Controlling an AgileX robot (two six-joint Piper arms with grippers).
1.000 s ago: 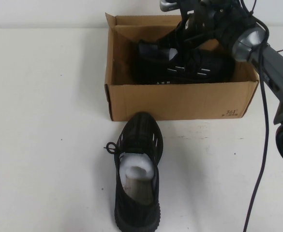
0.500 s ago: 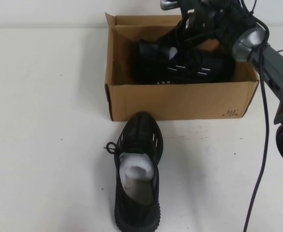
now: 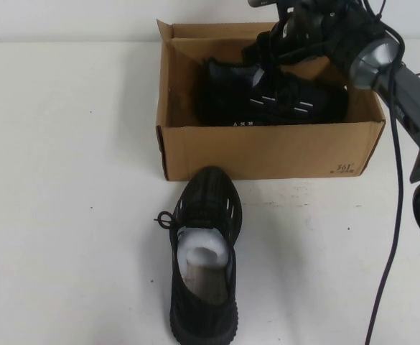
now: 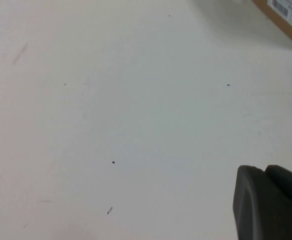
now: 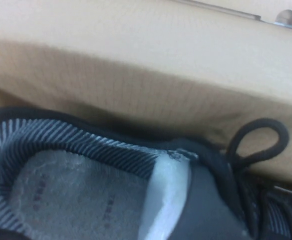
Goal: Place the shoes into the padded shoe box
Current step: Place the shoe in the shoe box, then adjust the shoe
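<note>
One black knit shoe (image 3: 271,97) lies on its side inside the brown cardboard box (image 3: 267,151). In the right wrist view its striped lining and white paper stuffing (image 5: 168,192) fill the picture, with a lace loop (image 5: 255,142) against the box's inner wall (image 5: 136,85). My right gripper (image 3: 265,49) hovers just over this shoe's opening, fingers apart (image 5: 255,215). The second shoe (image 3: 204,255) stands on the table in front of the box, toe toward it, white stuffing showing. My left gripper (image 4: 265,172) is shut and empty above bare table, out of the high view.
The white table (image 3: 66,180) stretches to the left of the box and shoe. A black cable (image 3: 393,215) hangs from the right arm at the right side. A corner of the box (image 4: 285,17) shows in the left wrist view.
My right gripper has risen slightly and drawn back from the shoe in the box. That shoe stays lying in the box. The shoe on the table has not moved.
</note>
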